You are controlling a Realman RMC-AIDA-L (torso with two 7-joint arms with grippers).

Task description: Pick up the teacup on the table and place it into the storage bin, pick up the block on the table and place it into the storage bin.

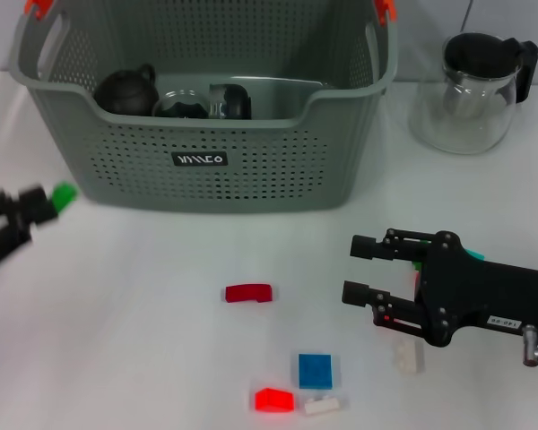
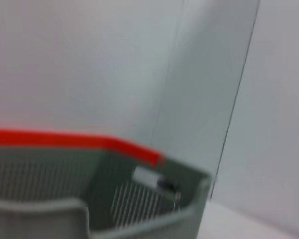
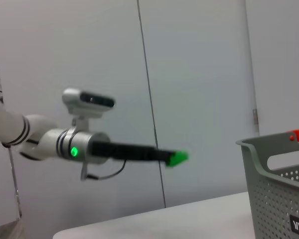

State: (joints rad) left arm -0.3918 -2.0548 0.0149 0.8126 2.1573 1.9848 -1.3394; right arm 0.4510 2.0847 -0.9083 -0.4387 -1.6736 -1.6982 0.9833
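- My left gripper (image 1: 52,204) pinches a green block (image 1: 64,194), raised left of the storage bin (image 1: 251,184), presumably for dropping in.
- My right gripper (image 1: 360,269) hovers open, idle, over near blocks.

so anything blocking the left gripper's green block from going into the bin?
Only the storage bin wall itself: the left gripper holds the green block outside the bin's left wall, below the rim. Nothing else visible between them.

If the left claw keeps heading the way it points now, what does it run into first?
Probably the storage bin: the left claw, shut on a green block, points toward the bin's left front corner. Its height is unclear, so it may pass over the rim.
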